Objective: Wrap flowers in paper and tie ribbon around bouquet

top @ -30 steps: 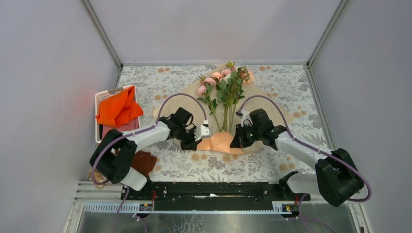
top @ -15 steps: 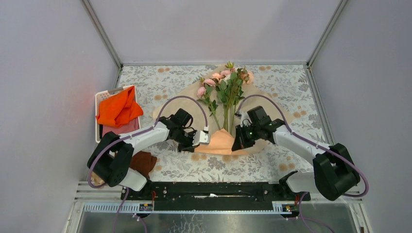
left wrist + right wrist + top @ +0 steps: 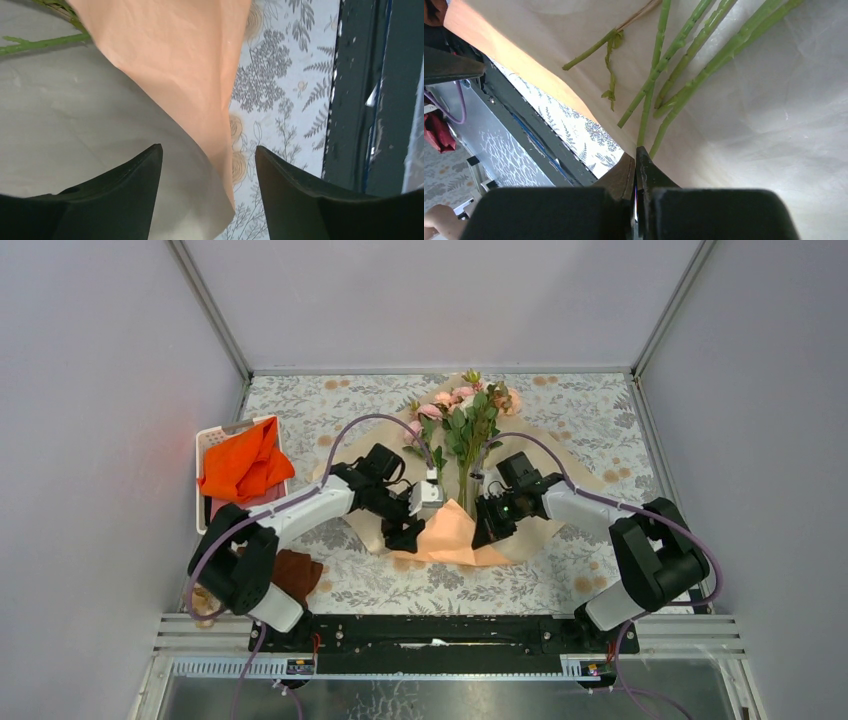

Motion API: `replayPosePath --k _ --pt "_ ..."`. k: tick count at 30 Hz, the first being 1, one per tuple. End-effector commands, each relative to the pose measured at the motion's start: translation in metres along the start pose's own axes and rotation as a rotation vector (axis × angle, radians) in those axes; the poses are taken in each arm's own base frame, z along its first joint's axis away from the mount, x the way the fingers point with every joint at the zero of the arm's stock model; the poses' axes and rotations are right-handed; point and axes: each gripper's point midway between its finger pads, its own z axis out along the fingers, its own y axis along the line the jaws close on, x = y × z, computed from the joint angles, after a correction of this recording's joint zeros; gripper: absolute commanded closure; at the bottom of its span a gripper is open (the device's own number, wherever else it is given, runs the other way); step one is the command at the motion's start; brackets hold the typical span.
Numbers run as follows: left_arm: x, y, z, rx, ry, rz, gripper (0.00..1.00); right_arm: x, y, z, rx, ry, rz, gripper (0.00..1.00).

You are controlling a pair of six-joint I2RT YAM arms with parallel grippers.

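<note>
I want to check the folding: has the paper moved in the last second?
Yes. On the paper, the folded flap now reaches farther from the front rail, toward the flowers.

Top view: bright, flat, diffuse light from above, sharp all over. Only soft, faint shadows under the arms on the worktop (image 3: 590,400). Orange cloth (image 3: 243,465) throws a reddish tint on the wall beside it. Patchy reflections on the metal sheet (image 3: 450,695) at the near edge.

Left wrist view: left fingers (image 3: 115,200) near-black, soft-edged, no detail. Paper (image 3: 175,60) evenly lit on the peach face, grey and shaded on the underside. Blown-out white strip at far right.

Right wrist view: right fingers (image 3: 704,215) dark and out of focus. Stems (image 3: 694,50) crisp. Paper very bright, nearly washed out toward the right.
</note>
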Motion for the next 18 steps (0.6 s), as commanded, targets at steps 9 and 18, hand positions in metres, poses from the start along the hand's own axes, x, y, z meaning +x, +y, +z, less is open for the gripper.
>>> replayPosePath --k 9,18 --pt "-0.036 0.025 0.023 0.056 -0.1 -0.235 0.82 -0.028 0.0 -0.009 0.002 -0.082 -0.068 1.0" --pt "-0.015 0.052 0.034 -0.064 -0.029 -0.304 1.0 -0.018 -0.011 -0.018 0.07 -0.142 -0.003 0.6"
